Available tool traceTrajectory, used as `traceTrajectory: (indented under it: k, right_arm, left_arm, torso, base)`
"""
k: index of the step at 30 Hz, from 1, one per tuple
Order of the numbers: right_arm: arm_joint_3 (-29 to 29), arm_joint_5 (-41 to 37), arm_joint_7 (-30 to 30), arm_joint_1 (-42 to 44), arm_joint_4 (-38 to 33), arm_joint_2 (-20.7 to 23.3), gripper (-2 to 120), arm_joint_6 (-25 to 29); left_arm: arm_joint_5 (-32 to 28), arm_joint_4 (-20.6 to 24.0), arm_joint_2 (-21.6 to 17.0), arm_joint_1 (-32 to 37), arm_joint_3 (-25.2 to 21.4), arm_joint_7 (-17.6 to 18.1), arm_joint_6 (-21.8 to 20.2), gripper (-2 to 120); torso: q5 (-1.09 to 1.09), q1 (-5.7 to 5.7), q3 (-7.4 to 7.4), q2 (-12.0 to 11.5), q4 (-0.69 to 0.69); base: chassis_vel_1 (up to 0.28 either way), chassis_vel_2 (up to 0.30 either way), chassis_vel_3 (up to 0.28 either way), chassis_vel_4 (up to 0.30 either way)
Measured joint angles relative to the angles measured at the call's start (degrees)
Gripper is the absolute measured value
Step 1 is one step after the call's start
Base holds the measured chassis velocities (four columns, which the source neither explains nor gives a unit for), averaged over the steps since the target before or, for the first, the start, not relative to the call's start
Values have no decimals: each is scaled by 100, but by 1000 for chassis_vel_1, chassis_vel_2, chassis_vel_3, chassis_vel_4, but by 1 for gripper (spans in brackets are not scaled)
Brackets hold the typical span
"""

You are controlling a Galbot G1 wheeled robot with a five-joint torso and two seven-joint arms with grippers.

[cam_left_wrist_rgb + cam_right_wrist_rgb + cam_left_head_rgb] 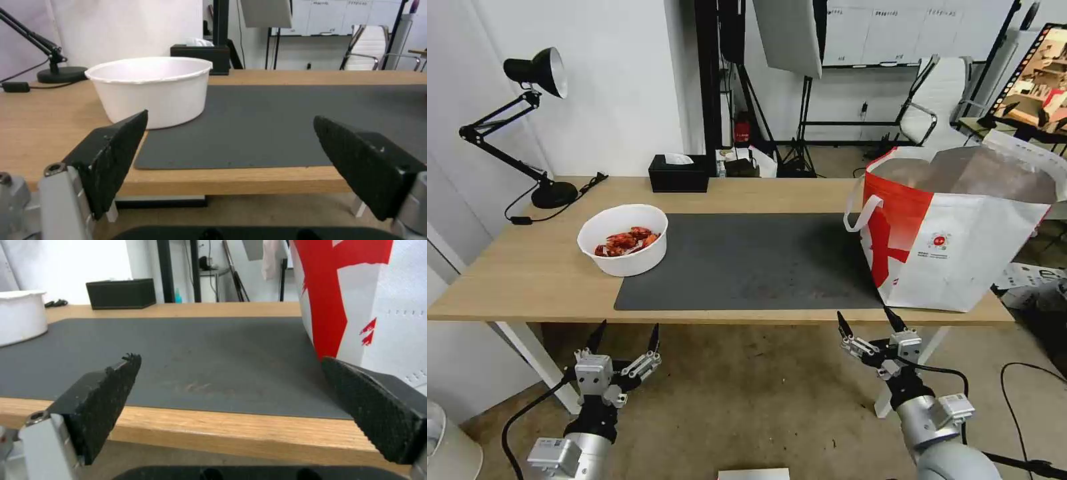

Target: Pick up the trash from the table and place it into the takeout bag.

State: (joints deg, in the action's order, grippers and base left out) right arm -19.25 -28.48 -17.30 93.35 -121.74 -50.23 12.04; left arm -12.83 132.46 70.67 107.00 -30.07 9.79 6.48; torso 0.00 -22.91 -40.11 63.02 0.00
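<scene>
Hovering in front of the table (pixel 527 280) edge w/ both grippers, jaws spread wide, nothing held. Bowl (pixel 624 239) lies ahead of my left gripper (pixel 624 341), slightly to its left per the wrist cam, sitting half on the mat (pixel 747 260), half on bare wood. My right gripper (pixel 872 325) is well apart from it, parked in front of the bag (pixel 960 233) at the table's right end. So left arm's nearer, I'd judge it's the one to reach. Bowl's round, no long axis, approach from any side. Looks: white, thin wavy rim, straight-ish walls, red crayfish shells (pixel 626 241) piled inside. Bag stands open, foil lining showing, loop handle (pixel 859 212) hanging toward the mat.
</scene>
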Motion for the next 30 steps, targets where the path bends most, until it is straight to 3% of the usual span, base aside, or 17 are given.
traceTrajectory:
  k: [12,16,19,20,22,23,25,26,28,29,30]
  right_arm:
    - [3,-5,0,-4,0,3,100,0]
    - [4,-7,0,-6,0,4,100,0]
    - [4,-9,0,-7,0,4,100,0]
    - [4,-9,0,-7,0,4,100,0]
    - [4,-10,0,-7,0,4,100,0]
    - [4,-10,0,-7,0,4,100,0]
    - [4,-11,1,-7,0,5,100,1]
    - [4,-11,1,-7,0,5,100,1]
    - [4,-11,1,-7,0,4,100,1]
    - [4,-11,1,-7,0,4,100,1]
    - [4,-11,2,-7,0,4,100,1]
  left_arm:
    - [-299,-1,-121,-132,-10,18,-70,100]
    - [-762,64,-427,-419,-155,187,-314,100]
    - [-1530,127,-945,-903,-467,423,-666,100]
    - [-1530,127,-945,-903,-467,423,-666,100]
    - [-2255,33,-1433,-1363,-673,654,-914,100]
    - [-2255,33,-1433,-1363,-673,654,-914,100]
    - [-3182,-341,-2124,-2085,-725,909,-1155,100]
    - [-3182,-341,-2124,-2085,-725,909,-1155,100]
    - [-3980,-864,-2719,-2755,-650,1029,-1340,100]
    - [-3980,-864,-2719,-2755,-650,1029,-1340,100]
    - [-4292,-1170,-2969,-3106,-543,1044,-1439,100]
  torso:
    - [0,0,0,0,0]
    - [-1,-1,0,0,0]
    - [-1,-1,0,0,1]
    - [-1,-1,0,0,1]
    - [-1,0,0,0,2]
    - [-1,0,0,0,2]
    - [-2,-1,0,-1,0]
    - [-2,-1,0,-1,0]
    - [-1,-2,-1,-1,-1]
    - [-1,-2,-1,-1,-1]
    - [-1,-2,-1,-1,0]
  base:
    - [0,0,0,0]
    - [0,0,0,0]
    - [0,0,0,0]
    - [0,0,0,0]
    - [0,0,0,0]
    - [0,0,0,0]
    - [0,0,0,0]
    - [0,0,0,0]
    - [0,0,0,0]
    - [0,0,0,0]
    - [0,0,0,0]
